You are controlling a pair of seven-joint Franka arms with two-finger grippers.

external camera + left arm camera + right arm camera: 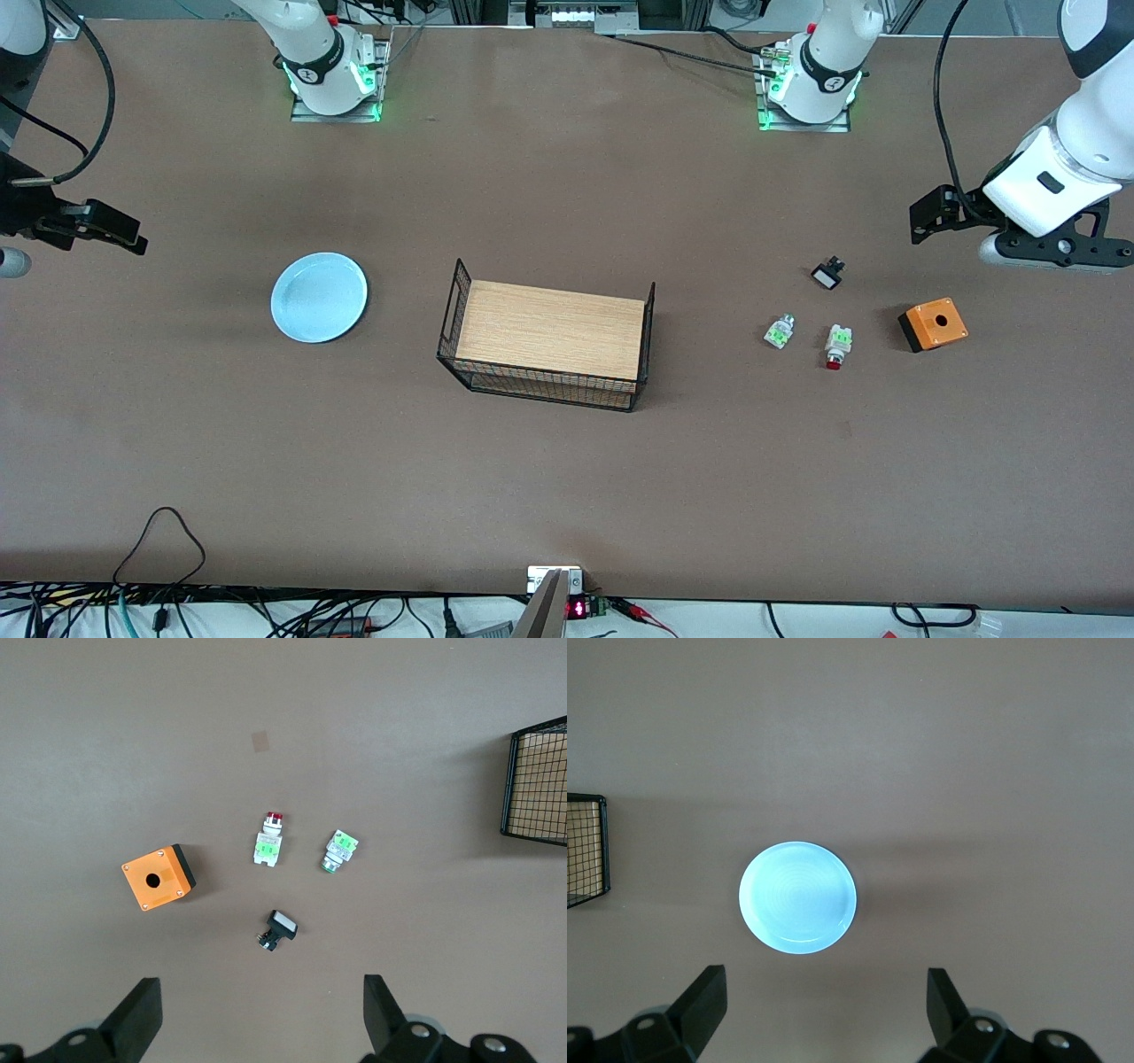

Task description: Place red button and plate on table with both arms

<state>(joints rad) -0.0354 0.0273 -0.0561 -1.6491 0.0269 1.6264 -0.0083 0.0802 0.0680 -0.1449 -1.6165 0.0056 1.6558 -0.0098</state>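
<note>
Both hands hung wide open: left hand (257, 1028) above the red button (836, 345), right hand (824, 1023) above the plate (319, 297), rack (549, 341) between.

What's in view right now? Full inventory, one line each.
plate: 1, pale blue, on table toward the right arm's end
rack: 1, black wire with wood bottom, mid-table
red button: 1, white-green, red cap, toward the left arm's end
green-white part: 1, no red tip, beside the red button
black-white part: 1, farther from the front camera than the red button
orange box: 1, orange, black base
table: 1, brown
left tool: open, above the parts
right tool: open, above the table near the plate
</note>
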